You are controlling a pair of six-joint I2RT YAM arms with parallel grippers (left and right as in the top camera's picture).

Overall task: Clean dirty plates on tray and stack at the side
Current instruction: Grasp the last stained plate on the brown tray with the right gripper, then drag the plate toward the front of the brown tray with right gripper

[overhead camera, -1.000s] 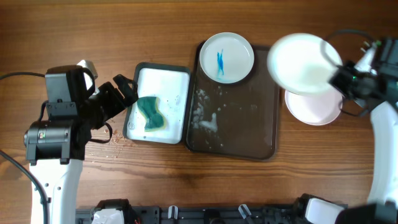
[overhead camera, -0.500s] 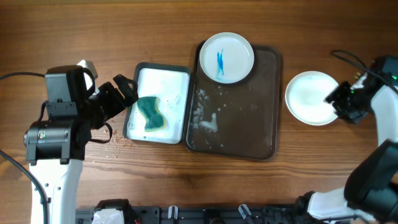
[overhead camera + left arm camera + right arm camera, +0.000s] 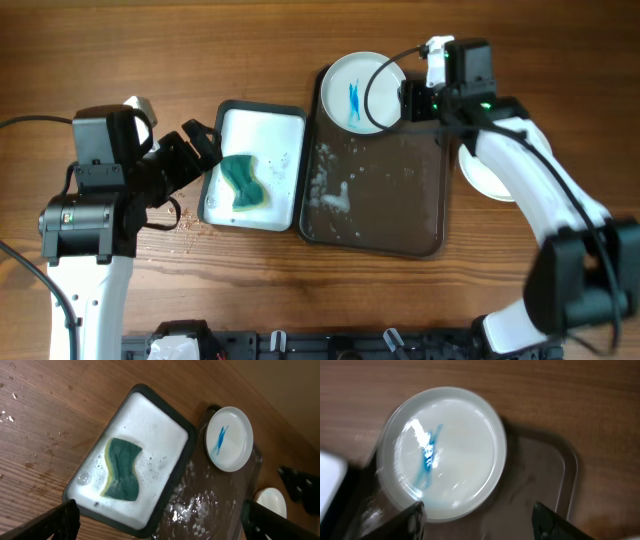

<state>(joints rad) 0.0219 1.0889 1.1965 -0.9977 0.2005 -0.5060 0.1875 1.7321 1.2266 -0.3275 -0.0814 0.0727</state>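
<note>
A smeared plate [image 3: 362, 92] with a blue-teal streak near its middle rests on the tray's far rim, sticking out past it, at the tray's corner toward the far edge of the tabletop [image 3: 300, 40] and the robot's left. The dark tray sits right of the table's middle. It is wet, with white foam [image 3: 330, 190] along its left side. The right gripper [image 3: 407, 101] hangs over the tray's far end, just beside the right rim of the smeared plate. In the right wrist view its fingers [image 3: 407, 520] are spread wide with nothing between them, and the plate fills the space ahead. On the bare wood just beyond the tray's right rim, toward the right edge of the tabletop, lies a clean white plate [image 3: 482, 178]. The right arm partly hides it, so I cannot tell whether it is one plate or a stack. Touching the tray's left rim is a white-lined tub [image 3: 265, 135] of soapy water holding a green sponge [image 3: 242, 182]. The left gripper [image 3: 198, 147] rests above the tub's left rim, toward the left edge of the tabletop, its fingers [image 3: 55, 522] also wide apart and empty.
</note>
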